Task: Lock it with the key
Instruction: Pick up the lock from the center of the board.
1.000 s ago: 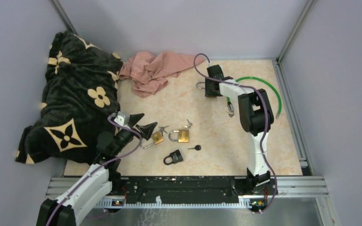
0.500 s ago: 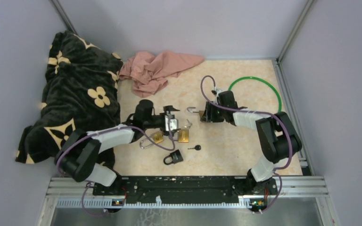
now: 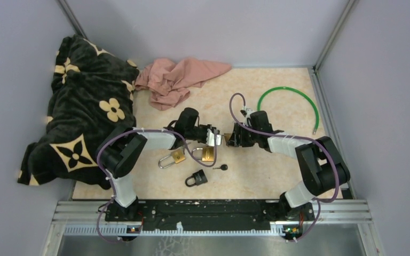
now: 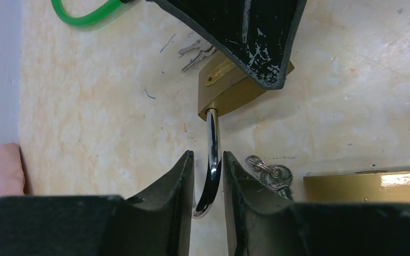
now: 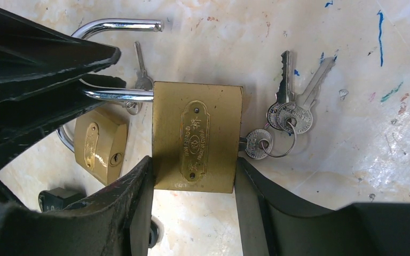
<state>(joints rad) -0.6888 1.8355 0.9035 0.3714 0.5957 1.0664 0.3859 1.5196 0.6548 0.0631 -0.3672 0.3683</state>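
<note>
A brass padlock point(image 5: 197, 137) with its shackle point(image 5: 117, 95) swung open hangs just above the table, and my right gripper point(image 5: 195, 162) is shut on the sides of its body. A key point(image 5: 257, 143) sits in its keyhole, with two more keys point(image 5: 293, 114) on the ring. My left gripper point(image 4: 208, 156) is closing around the chrome shackle point(image 4: 212, 160). In the top view the left gripper point(image 3: 213, 137) and the right gripper point(image 3: 233, 137) meet nose to nose at mid-table.
Two more brass padlocks point(image 3: 177, 156) point(image 3: 208, 153), a black padlock point(image 3: 196, 177) and a black key point(image 3: 221, 167) lie just in front. A green cable point(image 3: 291, 96) curves at the back right. A pink cloth point(image 3: 179, 77) and a dark flowered blanket point(image 3: 85, 117) fill the left.
The right arm carried the padlock from the back of the table to the middle. The left arm swung in from the left, and its jaws, wide open before, are nearly closed on the shackle.
</note>
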